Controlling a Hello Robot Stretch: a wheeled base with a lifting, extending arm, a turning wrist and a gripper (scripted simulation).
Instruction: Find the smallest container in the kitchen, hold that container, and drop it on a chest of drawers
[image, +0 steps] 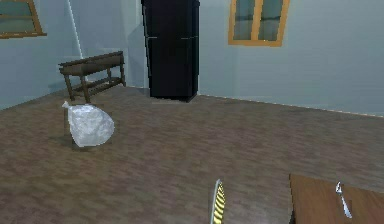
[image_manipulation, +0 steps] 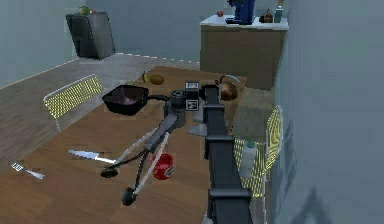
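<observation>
On the wooden dining table (image_manipulation: 60, 150) my arm (image_manipulation: 225, 170) rises from the arm side view's bottom edge, with two white marker squares (image_manipulation: 186, 100) at its far end. The gripper (image_manipulation: 120, 186) reaches down-left from them, its thin fingers (image_manipulation: 140, 150) low over the tabletop. A small red container (image_manipulation: 163, 167) stands on the table right beside the fingers. The gripper holds nothing. A black pan (image_manipulation: 125, 97) lies farther out on the table, and a copper-coloured kettle (image_manipulation: 228, 88) stands near the markers.
A knife (image_manipulation: 90, 155) and fork (image_manipulation: 25, 170) lie on the table; yellow chairs (image_manipulation: 72, 95) (image_manipulation: 262, 150) flank it. A counter (image_manipulation: 240, 50) stands beyond. Ahead are a black fridge (image: 170, 50), a wooden bench (image: 95, 70) and a white bag (image: 90, 125) on open floor.
</observation>
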